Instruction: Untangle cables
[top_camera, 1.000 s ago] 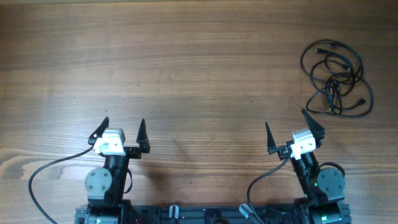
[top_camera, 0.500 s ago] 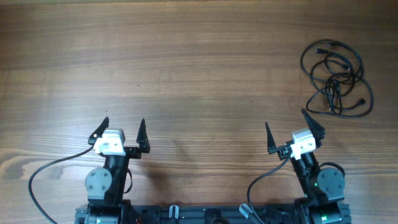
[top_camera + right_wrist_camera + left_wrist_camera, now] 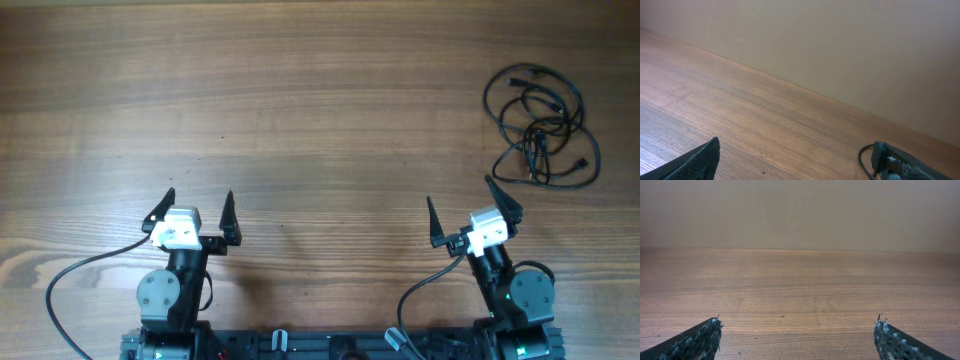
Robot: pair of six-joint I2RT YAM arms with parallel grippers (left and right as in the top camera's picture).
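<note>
The cables are a loose tangle of thin black cords with small plug ends, lying at the far right of the wooden table. A loop of one cord shows beside the right finger in the right wrist view. My right gripper is open and empty, below and left of the tangle, apart from it; it also shows in the right wrist view. My left gripper is open and empty at the near left, far from the cables; the left wrist view shows only bare wood between its fingers.
Bare wooden tabletop spans the middle and left. The arm bases and their thick black wires sit along the near edge. A plain wall stands beyond the table's far edge.
</note>
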